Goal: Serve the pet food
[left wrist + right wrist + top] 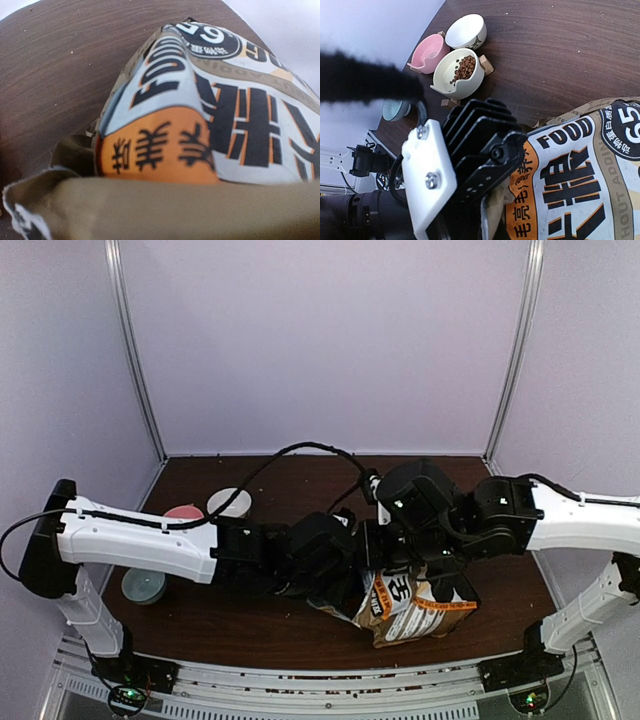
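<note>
The pet food (464, 67) is reddish-brown kibble lying in a cream bowl (445, 82), seen only in the right wrist view. The large brown-and-white paper bag (415, 605) lies tilted on the table near the front and fills the left wrist view (220, 115). My left gripper (340, 585) is at the bag's open left end. The brown paper edge (165, 210) runs across its jaws and hides the fingers. My right gripper (395, 560) is closed on the edge of the bag's open end. Its fingers are hidden behind the left wrist housing (480, 150).
A pink bowl (427, 54) and a white bowl (465, 31) stand beside the cream bowl; they also show in the top view as pink bowl (183, 512) and white bowl (230, 502). A teal dish (143, 587) sits at the table's left edge. Small wooden blocks (486, 64) lie by the bowls.
</note>
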`<state>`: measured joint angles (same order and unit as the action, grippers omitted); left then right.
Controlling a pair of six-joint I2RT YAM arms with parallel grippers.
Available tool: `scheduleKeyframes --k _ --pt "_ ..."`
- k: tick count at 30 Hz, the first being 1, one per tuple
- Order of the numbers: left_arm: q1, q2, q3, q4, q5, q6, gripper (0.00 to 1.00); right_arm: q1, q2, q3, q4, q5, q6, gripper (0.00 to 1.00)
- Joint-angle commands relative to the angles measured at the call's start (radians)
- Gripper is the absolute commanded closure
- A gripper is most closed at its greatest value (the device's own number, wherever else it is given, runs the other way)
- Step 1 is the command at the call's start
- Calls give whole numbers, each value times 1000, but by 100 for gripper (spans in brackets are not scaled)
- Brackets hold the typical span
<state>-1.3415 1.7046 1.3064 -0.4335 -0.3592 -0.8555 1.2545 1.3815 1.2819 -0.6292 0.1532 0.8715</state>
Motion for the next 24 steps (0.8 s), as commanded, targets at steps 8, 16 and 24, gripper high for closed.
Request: scheduleKeyframes --k 8,16,24 --pt "56 44 -97 394 398 92 100 -36 -140 -84 66 -28 33 100" --pt "62 -17 -213 632 575 15 100 -43 -173 -124 55 -19 61 100" --pt "94 -143 -351 748 556 -166 100 -44 -219 -163 46 19 87 100"
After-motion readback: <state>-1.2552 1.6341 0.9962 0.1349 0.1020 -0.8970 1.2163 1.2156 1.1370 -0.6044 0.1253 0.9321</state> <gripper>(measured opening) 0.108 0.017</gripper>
